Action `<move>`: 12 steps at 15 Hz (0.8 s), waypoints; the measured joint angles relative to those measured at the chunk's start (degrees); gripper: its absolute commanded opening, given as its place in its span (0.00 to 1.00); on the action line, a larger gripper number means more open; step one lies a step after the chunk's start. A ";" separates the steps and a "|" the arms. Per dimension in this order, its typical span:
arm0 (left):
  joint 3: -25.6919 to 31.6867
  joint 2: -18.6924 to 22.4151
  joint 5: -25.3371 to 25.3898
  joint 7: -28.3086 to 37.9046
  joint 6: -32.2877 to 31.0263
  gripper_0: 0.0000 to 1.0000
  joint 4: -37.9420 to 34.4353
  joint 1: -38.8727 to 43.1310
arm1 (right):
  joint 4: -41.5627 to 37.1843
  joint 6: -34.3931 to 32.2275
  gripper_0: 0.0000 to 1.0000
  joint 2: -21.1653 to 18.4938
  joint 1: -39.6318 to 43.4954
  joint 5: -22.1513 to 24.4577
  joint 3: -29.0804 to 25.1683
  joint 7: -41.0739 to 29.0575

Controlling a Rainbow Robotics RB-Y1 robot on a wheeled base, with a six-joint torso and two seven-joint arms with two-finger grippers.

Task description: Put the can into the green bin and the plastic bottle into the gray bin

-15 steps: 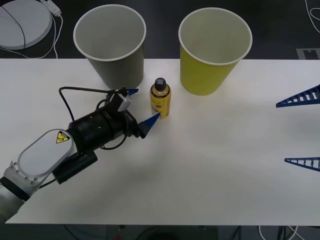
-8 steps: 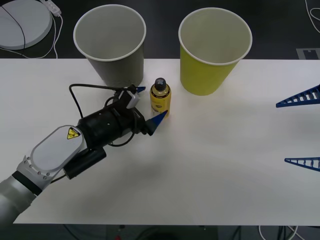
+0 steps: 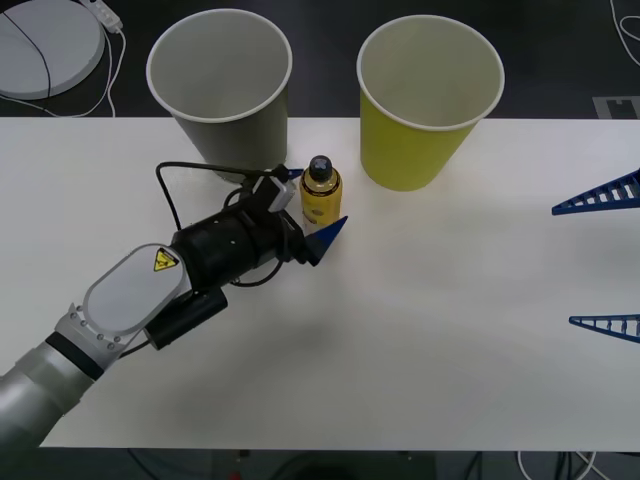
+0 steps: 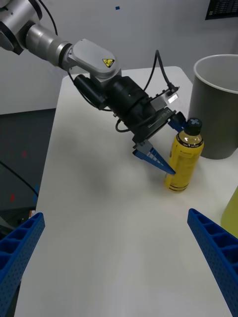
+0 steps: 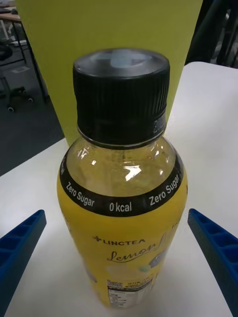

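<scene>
The plastic bottle point(image 3: 321, 192) stood upright on the white table point(image 3: 420, 330), its long axis vertical, black cap up. It sat between the two cups: the gray bin point(image 3: 225, 90) at about ten o'clock from it and the green bin point(image 3: 425, 100) at about two o'clock, both just beyond it toward the far edge of the table.

The left gripper point(image 3: 312, 203) had its blue fingers spread apart, one on either side of the bottle and holding nothing. One finger point(image 3: 328, 236) lay at the near side of the bottle's base, the other tip peeked out on the far side by the gray bin's foot. In the left wrist view the bottle point(image 5: 123, 198) stood dead centre between the two fingers point(image 5: 20, 247), close in, and I could not see either finger touching it. From the fingers the bottle lay straight ahead, at roughly two o'clock along the arm's line of reach.

The right gripper point(image 3: 600, 255) hung open and idle well off at three o'clock, far from the bottle, so the left arm was plainly the nearer one. To my eye the next thing needed was only to close across the bottle's body, then lift it to the gray bin close by.
</scene>
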 measured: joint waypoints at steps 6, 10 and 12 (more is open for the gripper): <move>-0.11 -0.88 -1.09 0.88 0.01 1.00 1.52 -1.86 | 0.00 0.00 1.00 0.00 0.00 0.00 0.00 0.00; -0.15 -1.13 -1.92 1.62 -0.01 1.00 1.93 -2.48 | 0.00 0.00 1.00 0.00 0.00 0.00 0.00 0.00; -0.09 -1.37 -2.19 2.09 0.03 1.00 1.91 -2.57 | 0.00 0.00 1.00 0.00 0.00 0.00 0.00 0.00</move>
